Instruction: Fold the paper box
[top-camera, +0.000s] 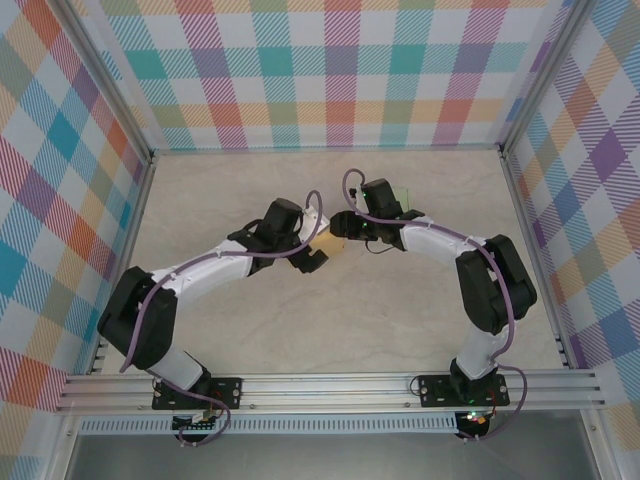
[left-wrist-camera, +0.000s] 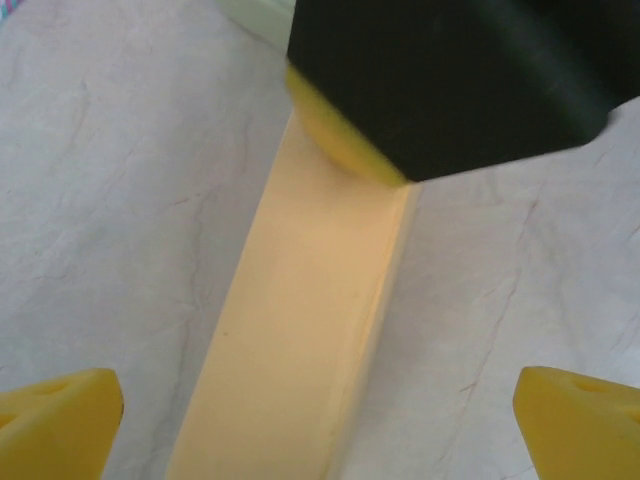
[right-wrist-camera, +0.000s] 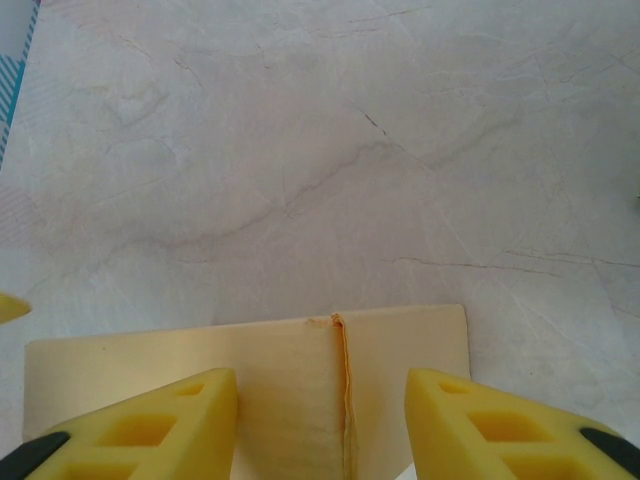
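Observation:
The paper box is a pale cream box with some depth, standing on the table's middle, between the two arms. In the left wrist view the paper box runs as a long strip away from me, and my left gripper stands wide open around it, its yellow fingertips well clear on both sides. At the strip's far end a black, yellow-tipped finger of the right gripper touches it. My right gripper sits over the paper box, fingers apart, a raised crease between them.
The marble-look tabletop is walled by plaid panels on three sides with metal posts at the corners. A small pale green object lies just behind the right wrist.

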